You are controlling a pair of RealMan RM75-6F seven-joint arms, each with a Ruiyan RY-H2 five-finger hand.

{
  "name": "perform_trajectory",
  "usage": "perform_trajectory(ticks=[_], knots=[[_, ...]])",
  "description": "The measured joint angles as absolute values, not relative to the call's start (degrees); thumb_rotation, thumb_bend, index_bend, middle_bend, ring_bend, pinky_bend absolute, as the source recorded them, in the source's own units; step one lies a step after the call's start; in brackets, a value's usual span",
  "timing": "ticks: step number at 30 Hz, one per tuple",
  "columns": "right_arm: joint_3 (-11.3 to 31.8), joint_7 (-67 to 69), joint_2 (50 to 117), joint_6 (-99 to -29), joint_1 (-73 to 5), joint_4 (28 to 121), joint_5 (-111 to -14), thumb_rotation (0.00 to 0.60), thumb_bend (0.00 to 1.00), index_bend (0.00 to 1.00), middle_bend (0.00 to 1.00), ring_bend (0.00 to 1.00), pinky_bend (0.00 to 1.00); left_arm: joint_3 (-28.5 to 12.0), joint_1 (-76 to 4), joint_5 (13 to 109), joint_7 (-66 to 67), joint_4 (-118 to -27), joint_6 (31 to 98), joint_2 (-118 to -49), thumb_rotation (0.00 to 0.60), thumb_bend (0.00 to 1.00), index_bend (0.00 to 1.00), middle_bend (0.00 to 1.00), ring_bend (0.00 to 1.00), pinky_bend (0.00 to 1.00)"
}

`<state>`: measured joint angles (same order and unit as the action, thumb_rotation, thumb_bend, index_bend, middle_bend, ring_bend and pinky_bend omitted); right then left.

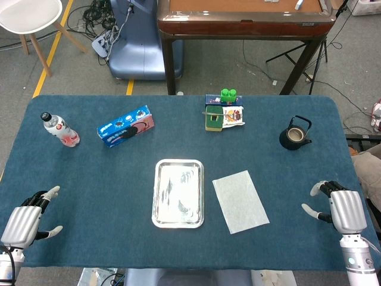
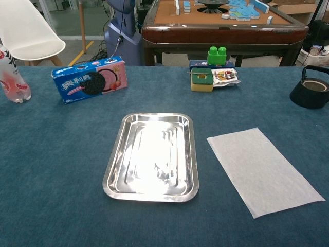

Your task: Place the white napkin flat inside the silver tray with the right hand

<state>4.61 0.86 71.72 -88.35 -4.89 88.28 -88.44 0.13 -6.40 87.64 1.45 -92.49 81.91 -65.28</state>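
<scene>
The white napkin lies flat on the blue tablecloth, just right of the silver tray. The tray holds nothing and sits at the table's middle. My right hand hovers near the front right edge of the table, well right of the napkin, fingers apart and holding nothing. My left hand hovers at the front left corner, also with fingers spread and nothing in it. Neither hand shows in the chest view.
A black teapot stands at the back right. A green block on small boxes sits at back centre, a blue biscuit box and a water bottle at back left.
</scene>
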Motion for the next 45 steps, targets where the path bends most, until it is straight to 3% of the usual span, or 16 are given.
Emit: perform_trajectory(ticks=[17,21,30,33,45], knots=[[2.8,0.6,72.1,-83.0,-6.8,88.0,-88.8,0.600,0.00,0.58,0.57,0.49,0.68,0.3,-5.3,87.1,1.9,-93.8,83.3,-63.7,0.600,0.01,0.13,0.25,0.16,0.30],[2.1,-0.8,72.3,-83.0,-6.9,88.5,-89.9,0.600,0.00,0.58,0.63,0.56,0.77,0.2,-5.2,87.1,1.4,-94.1,83.4,-63.4,0.600,0.01,0.13,0.25,0.16,0.30],[1.3,-4.1,73.4,-83.4,-7.2,89.2,-91.9,0.600,0.00,0.58,0.99,0.92,1.00,0.2,-5.5,87.2,0.6,-94.2,82.8,-62.9,0.600,0.01,0.13,0.26,0.16,0.31],[1.3,-5.4,73.9,-82.3,-8.1,89.4,-92.1,0.600,0.00,0.56,1.00,0.99,1.00,0.2,-5.5,87.1,0.9,-94.4,82.5,-63.0,0.600,0.01,0.13,0.26,0.16,0.32],[1.1,-9.2,75.2,-79.0,-10.5,92.2,-92.6,0.600,0.00,0.53,1.00,1.00,1.00,1.1,-6.6,87.6,2.6,-94.2,79.9,-64.4,0.600,0.01,0.13,0.28,0.16,0.33]])
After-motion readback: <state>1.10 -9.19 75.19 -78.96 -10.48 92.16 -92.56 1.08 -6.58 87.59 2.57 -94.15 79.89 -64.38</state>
